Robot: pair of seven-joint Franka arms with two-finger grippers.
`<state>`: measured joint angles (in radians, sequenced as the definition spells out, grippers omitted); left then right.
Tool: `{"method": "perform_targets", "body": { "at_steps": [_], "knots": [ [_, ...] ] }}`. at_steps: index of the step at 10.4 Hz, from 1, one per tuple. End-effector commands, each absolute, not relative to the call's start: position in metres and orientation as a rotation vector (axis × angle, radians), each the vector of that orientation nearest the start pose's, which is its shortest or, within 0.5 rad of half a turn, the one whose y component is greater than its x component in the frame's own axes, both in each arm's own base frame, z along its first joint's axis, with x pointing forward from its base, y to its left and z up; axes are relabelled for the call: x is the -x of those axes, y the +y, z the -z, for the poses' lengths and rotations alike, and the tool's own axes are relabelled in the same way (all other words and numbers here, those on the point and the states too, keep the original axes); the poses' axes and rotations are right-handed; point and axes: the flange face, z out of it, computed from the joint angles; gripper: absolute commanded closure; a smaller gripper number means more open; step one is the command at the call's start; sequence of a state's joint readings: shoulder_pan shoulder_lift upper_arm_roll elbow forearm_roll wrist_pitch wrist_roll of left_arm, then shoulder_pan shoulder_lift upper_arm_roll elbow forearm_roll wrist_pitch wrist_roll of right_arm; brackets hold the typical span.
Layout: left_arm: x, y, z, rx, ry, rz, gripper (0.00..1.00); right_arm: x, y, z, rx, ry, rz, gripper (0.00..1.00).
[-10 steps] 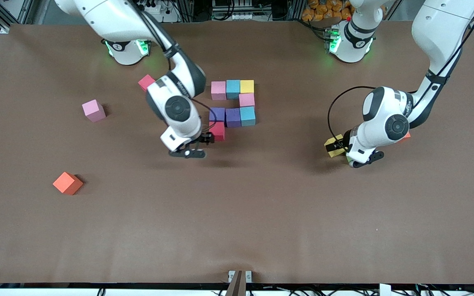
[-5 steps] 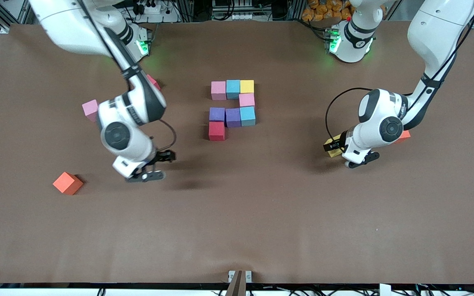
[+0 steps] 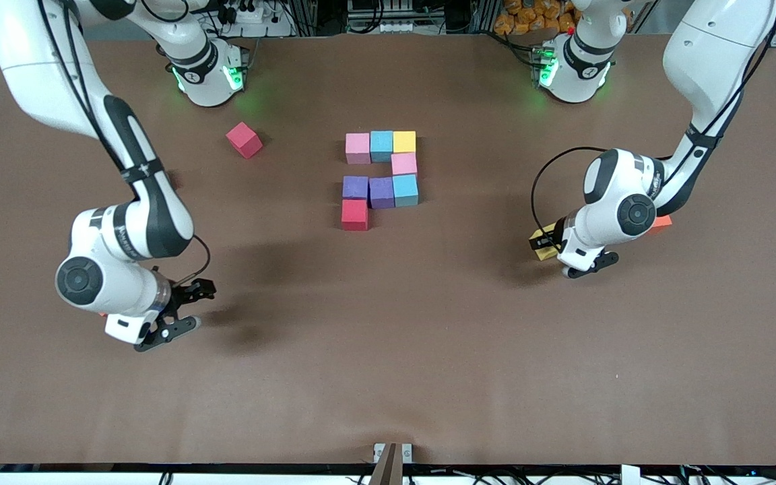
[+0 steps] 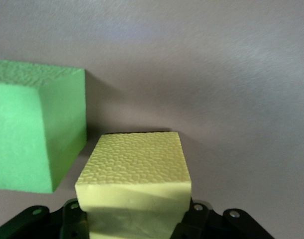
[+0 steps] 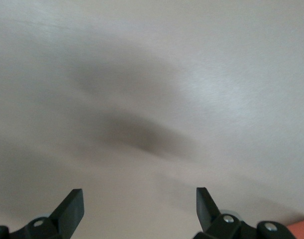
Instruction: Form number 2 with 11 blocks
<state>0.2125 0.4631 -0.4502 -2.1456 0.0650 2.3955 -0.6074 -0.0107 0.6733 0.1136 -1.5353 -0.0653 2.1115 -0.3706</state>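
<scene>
The partly built number 2 (image 3: 381, 176) of pink, blue, yellow, purple and red blocks lies mid-table. The red block (image 3: 354, 215) is its row nearest the front camera. My left gripper (image 3: 548, 244) is low at the left arm's end, shut on a yellow block (image 4: 134, 169) with a green block (image 4: 32, 134) beside it. My right gripper (image 3: 192, 308) hangs open and empty over bare table at the right arm's end. An orange block (image 5: 303, 226) just shows at the edge of the right wrist view.
A loose red block (image 3: 244, 140) lies near the right arm's base. Another orange block (image 3: 661, 222) peeks out from under the left arm. The brown table (image 3: 428, 350) stretches toward the front camera.
My right arm swung from the digit's red block toward its own end of the table and nearer the front camera, now covering the orange and pink blocks. My left gripper closed on the yellow block.
</scene>
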Motion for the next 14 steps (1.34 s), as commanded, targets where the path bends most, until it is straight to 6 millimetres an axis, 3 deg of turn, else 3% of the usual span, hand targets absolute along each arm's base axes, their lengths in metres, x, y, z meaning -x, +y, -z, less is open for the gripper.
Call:
{"method": "perform_targets", "body": {
  "at_steps": [1, 2, 5, 8, 9, 11, 14],
  "knots": [
    [-0.549, -0.161, -0.212, 3.181, -0.51, -0.287, 0.5, -0.711, 0.011, -0.246, 2.991, -0.95, -0.135, 0.0],
    [-0.554, -0.183, -0.222, 3.195, -0.485, -0.252, 0.5, -0.714, -0.009, -0.239, 2.985, -1.053, -0.143, 0.0],
    [-0.567, -0.29, -0.249, 3.247, -0.46, -0.207, 0.5, -0.716, -0.06, -0.242, 3.002, -1.294, -0.164, 0.0],
    [-0.568, -0.382, -0.256, 3.264, -0.563, -0.231, 0.5, -0.72, -0.064, -0.246, 2.963, -1.409, -0.108, 0.0],
    [-0.569, -0.402, -0.254, 3.281, -0.609, -0.263, 0.5, -0.718, -0.076, -0.245, 2.95, -1.424, -0.114, 0.0],
    [-0.568, -0.448, -0.265, 3.299, -0.657, -0.359, 0.5, -0.714, -0.08, -0.24, 2.897, -1.481, -0.14, 0.0],
    [-0.558, -0.496, -0.277, 3.362, -0.703, -0.416, 0.51, -0.701, -0.083, -0.223, 2.863, -1.46, -0.172, 0.0]
  ]
}}
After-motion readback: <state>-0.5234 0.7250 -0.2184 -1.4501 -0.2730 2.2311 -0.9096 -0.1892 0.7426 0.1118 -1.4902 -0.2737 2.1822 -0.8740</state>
